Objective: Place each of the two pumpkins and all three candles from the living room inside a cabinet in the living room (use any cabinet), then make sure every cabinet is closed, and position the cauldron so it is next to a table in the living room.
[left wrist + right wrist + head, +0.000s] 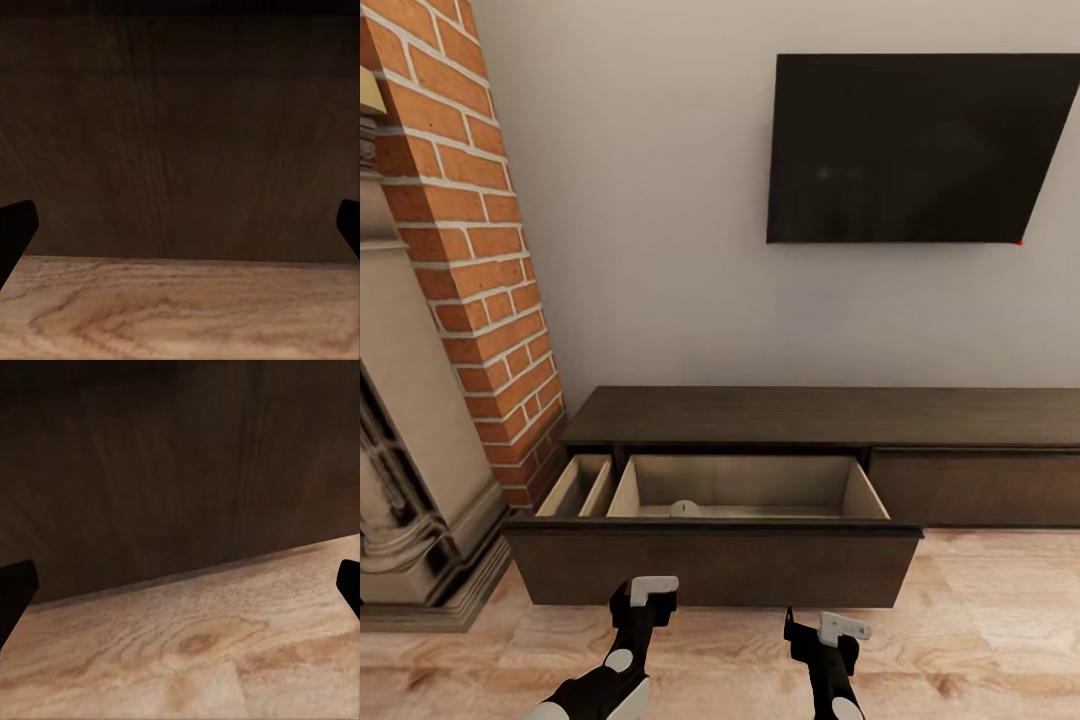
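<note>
The cabinet (830, 415) runs across the lower middle of the head view with its big drawer (715, 565) pulled out toward the robot. 1 pale candle (684, 508) sits low in the drawer, toward the back. The left gripper (650, 592) and right gripper (838, 628) hang at the bottom of the frame, just short of the drawer front; each wrist view shows both fingers spread wide, holding nothing. My worry: an uneven shove could skew the drawer or leave it ajar, and a fast push might topple that candle.
</note>
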Robot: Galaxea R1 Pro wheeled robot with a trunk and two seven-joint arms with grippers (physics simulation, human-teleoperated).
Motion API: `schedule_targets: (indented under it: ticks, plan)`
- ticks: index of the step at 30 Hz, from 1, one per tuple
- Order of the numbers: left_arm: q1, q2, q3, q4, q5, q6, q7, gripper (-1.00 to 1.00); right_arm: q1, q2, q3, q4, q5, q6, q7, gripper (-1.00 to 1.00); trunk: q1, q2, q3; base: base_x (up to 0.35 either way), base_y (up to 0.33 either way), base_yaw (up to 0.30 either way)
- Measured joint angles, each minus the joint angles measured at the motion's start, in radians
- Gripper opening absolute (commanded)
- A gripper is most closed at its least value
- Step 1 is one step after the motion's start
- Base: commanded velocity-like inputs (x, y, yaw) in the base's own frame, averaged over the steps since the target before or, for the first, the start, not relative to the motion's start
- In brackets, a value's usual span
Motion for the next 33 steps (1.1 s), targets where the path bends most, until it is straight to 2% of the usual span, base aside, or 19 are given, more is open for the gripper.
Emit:
schedule_targets:
  ticks: [11,29,33]
  plan:
    - [0.000,0.000,0.000,0.000,0.000,0.000,0.001,1.00,0.000,-0.001,-0.001,0.000,-0.003,0.000,0.000,1.00,0.000,0.000,0.000,0.113,0.000,0.000]
    - [0.000,0.000,0.000,-0.001,0.000,0.000,0.000,1.00,0.000,-0.001,-0.001,0.001,-0.006,0.000,0.000,1.00,0.000,0.000,0.000,0.008,0.000,0.000]
    - [0.000,0.000,0.000,-0.002,0.000,0.000,0.000,1.00,0.000,-0.001,-0.001,0.001,-0.006,0.000,0.000,1.00,0.002,-0.001,-0.015,0.000,0.000,0.000]
